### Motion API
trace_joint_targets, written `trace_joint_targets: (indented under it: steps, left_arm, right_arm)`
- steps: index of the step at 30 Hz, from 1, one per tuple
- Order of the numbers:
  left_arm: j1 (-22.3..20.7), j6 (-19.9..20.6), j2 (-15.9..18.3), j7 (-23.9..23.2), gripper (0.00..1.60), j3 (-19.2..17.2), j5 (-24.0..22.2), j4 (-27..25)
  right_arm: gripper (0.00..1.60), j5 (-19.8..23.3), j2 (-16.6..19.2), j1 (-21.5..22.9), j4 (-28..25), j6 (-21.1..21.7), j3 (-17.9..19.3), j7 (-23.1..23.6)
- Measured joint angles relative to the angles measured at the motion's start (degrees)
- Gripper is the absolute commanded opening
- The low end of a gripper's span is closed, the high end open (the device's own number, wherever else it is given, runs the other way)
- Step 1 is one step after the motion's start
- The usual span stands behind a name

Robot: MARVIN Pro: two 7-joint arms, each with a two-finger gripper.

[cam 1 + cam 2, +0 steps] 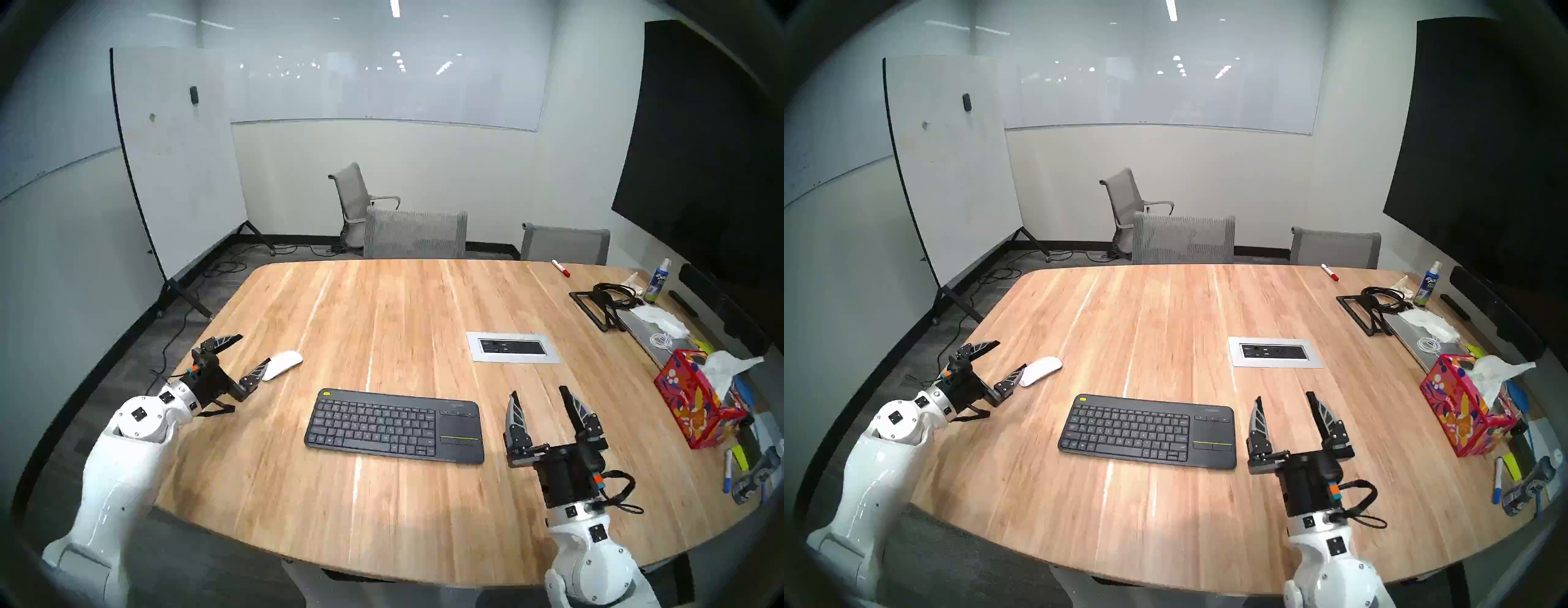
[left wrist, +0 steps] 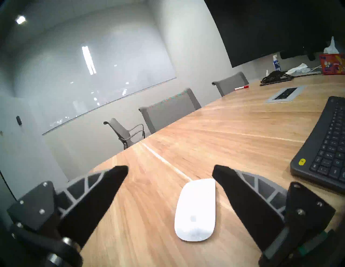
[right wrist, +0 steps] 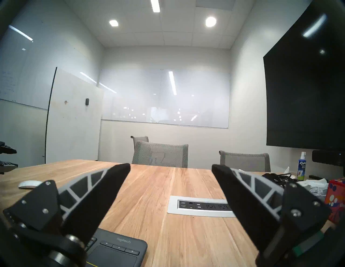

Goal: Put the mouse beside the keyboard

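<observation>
Left gripper (image 2: 170, 166) fingers spread, not yet around mouse (image 2: 196, 209), still above it, off-centre toward one finger. Risk: glossy dome slips on closing. Right gripper (image 1: 541, 395) fingers spread, idle beside keyboard (image 1: 394, 424).

A glossy white, low-domed oblong mouse (image 1: 282, 364) is seen lying flat on the wood, its long axis angled toward two o'clock. A flat dark grey keyboard (image 1: 394, 426), with yellow corner button and touchpad at its three o'clock end, is laid at the mouse's four o'clock, apart from it.
</observation>
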Motion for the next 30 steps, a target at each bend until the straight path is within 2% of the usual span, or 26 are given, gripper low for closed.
trace_joint_targets:
  steps: [17, 30]
  left_arm:
    - [-5.95, 7.19, 1.31, -6.99, 1.60, 3.09, -1.84, 6.37]
    - [-11.04, 9.20, 1.96, -10.06, 1.60, 6.82, 0.37, 12.32]
  right_arm:
    - [1.60, 0.00, -0.01, 0.00, 0.00, 0.00, 0.00, 0.01]
    - [1.60, 0.00, -0.02, 0.00, 0.00, 0.00, 0.01, 0.02]
